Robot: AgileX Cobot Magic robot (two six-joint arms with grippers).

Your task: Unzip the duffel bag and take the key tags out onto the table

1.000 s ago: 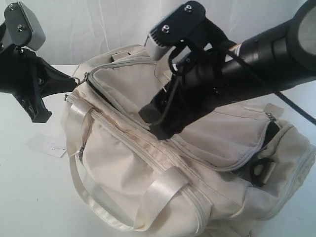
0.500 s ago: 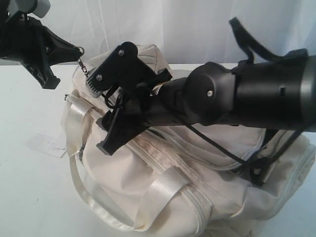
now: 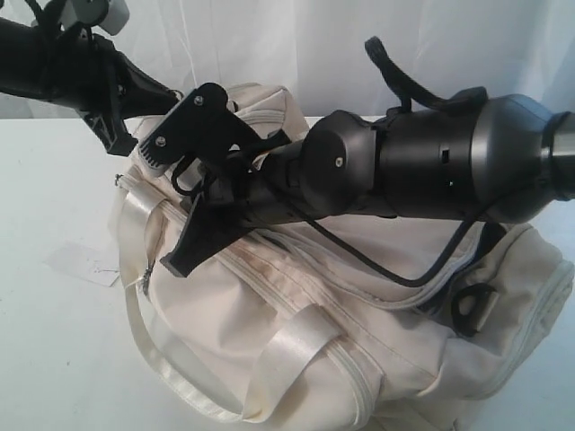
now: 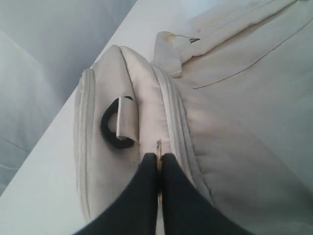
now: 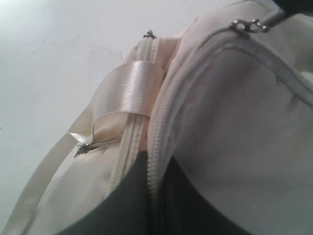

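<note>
Plainly early in the job. Large cream fabric duffel bag with satin straps sat on the wide white surface, filling most of the exterior view. The main zip was already partly open. The cream zip seam in the right wrist view lay open, its toothed edges parted from the slider. No lining showed, but the mouth into the main compartment was partly open.

Bunch of coloured plastic key tags: not seen in any view, so judged to be inside the bag. Only a flat white paper tag lay on the surface beside the bag's left end, and it was not the item wanted.

Left pincer was clenched on a thin metal zip pull at the bag's end, far from a black plastic D-ring. Right pincer reached across the bag top. Its two dark fingers stood close together with the zip seam between them. Read as clenched on that seam, though the pads themselves were hidden.

Judgement: both grips taken, unzipping already under way. Left to do: draw the slider along, spread the opening, find the tags, lift them out, set them on the surface.
</note>
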